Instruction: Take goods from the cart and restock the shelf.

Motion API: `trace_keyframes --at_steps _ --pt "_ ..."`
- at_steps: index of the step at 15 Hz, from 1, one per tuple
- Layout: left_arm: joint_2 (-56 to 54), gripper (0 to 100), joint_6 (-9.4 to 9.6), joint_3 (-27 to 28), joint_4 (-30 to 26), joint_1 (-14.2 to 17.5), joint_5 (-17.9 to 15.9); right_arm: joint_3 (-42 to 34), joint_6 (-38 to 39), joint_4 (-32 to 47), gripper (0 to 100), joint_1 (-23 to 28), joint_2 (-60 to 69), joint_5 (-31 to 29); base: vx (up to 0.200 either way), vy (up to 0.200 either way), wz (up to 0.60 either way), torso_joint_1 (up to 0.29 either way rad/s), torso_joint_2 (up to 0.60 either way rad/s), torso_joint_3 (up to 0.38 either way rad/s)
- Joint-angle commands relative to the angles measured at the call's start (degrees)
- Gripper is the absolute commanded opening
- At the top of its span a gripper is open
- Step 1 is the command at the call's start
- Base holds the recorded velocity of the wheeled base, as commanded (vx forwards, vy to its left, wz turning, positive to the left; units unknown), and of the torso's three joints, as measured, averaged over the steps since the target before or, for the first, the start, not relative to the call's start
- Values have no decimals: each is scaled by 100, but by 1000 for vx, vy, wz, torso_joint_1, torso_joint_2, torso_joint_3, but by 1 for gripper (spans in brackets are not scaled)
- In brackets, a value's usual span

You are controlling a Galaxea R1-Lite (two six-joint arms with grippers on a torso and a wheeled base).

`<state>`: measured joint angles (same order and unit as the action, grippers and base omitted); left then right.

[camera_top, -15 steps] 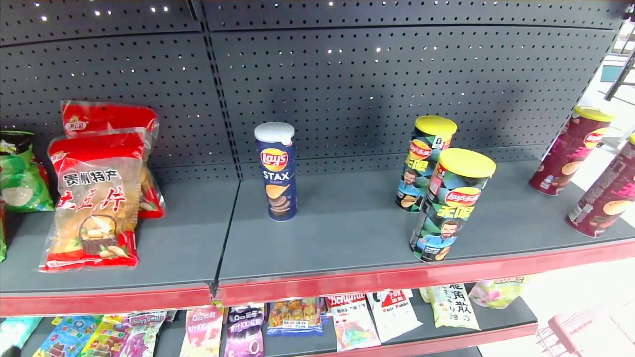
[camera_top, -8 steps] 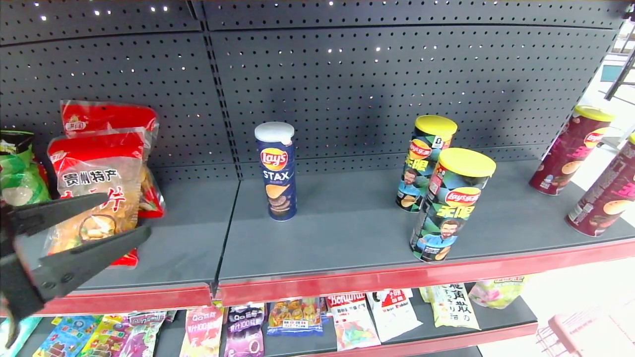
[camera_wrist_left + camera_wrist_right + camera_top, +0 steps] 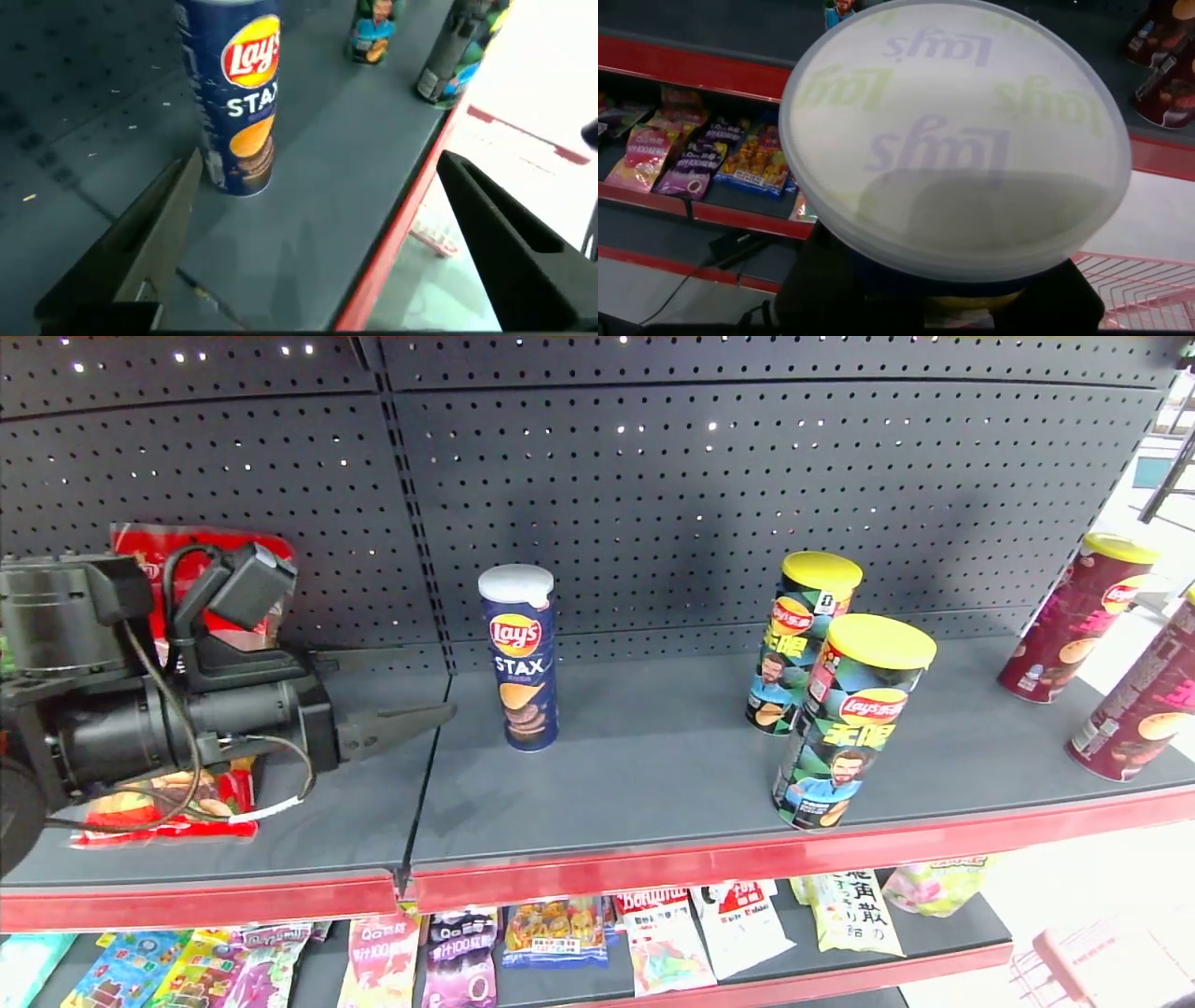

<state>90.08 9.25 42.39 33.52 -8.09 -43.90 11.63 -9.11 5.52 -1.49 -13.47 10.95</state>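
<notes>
A blue chip can (image 3: pixel 519 658) with a white lid stands upright on the grey shelf (image 3: pixel 653 775), left of centre. My left gripper (image 3: pixel 420 702) hovers just above the shelf to the can's left, pointing at it, open and empty. In the left wrist view its two fingers (image 3: pixel 159 233) spread wide, with the blue can (image 3: pixel 234 103) ahead near one of them. My right gripper holds another chip can whose translucent white lid (image 3: pixel 957 131) faces the right wrist camera; the fingers lie hidden under it.
Two yellow-lidded cans (image 3: pixel 854 719) stand right of centre and maroon cans (image 3: pixel 1074 616) at the far right. Red snack bags (image 3: pixel 168 803) lie behind my left arm. A lower shelf (image 3: pixel 840 980) holds several snack packs. The pink cart (image 3: pixel 1092 961) sits at the lower right.
My left arm has come up from the lower left edge and now reaches across the shelf's left side, covering the red bags, its gripper nearer the blue can.
</notes>
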Motion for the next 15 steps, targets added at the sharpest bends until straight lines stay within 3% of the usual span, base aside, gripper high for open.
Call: trace_keyframes --at_steps 1,3,7,15 --pt "854 100 209 446 225 1 -101 15 -3 1 0 17 -68 4 0 0 0 0 0 0" --pt "1337 100 226 921 585 -8 -312 24 -3 1 0 17 -77 -5 0 0 0 0 0 0" --pt "1777 100 226 1562 603 -17 -462 67 -3 10 0 8 -86 -189 0 0 0 0 0 0" --pt "2295 100 217 2248 594 -61 -655 129 -12 10 0 8 -138 -189 0 0 0 0 0 0"
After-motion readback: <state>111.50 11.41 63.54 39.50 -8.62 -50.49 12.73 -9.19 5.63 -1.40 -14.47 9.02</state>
